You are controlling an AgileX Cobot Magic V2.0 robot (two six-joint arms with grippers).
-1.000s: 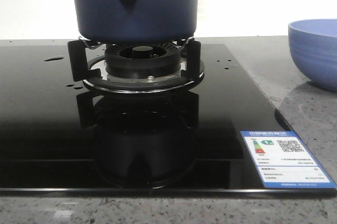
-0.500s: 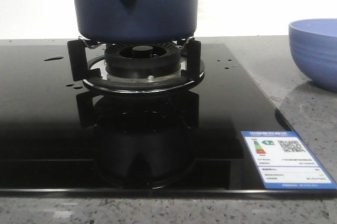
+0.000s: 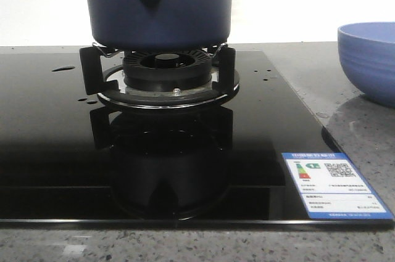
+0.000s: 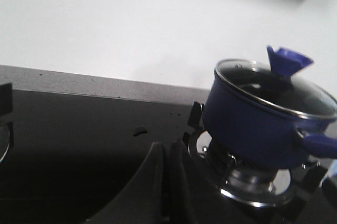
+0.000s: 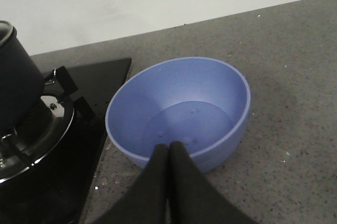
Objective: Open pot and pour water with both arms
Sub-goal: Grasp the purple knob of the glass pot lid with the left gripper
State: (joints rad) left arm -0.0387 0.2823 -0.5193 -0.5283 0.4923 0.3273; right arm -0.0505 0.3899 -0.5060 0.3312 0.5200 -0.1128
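Observation:
The navy-blue pot [image 3: 159,9] stands on the burner grate [image 3: 89,68] of the black glass hob. In the left wrist view the pot [image 4: 253,124] wears a glass lid [image 4: 274,84] with a blue knob [image 4: 287,60]. Water shows as a small puddle [image 3: 63,68] and drops [image 3: 266,77] on the hob, and the puddle also shows in the left wrist view [image 4: 140,129]. My left gripper [image 4: 167,147] is shut and empty, over the hob, apart from the pot. My right gripper [image 5: 169,147] is shut and empty, just in front of the light-blue bowl [image 5: 179,110]. Neither gripper shows in the front view.
The light-blue ribbed bowl [image 3: 368,61] sits on the grey speckled counter [image 3: 361,126] right of the hob. An energy label [image 3: 333,185] is stuck on the hob's front right corner. A white wall stands behind.

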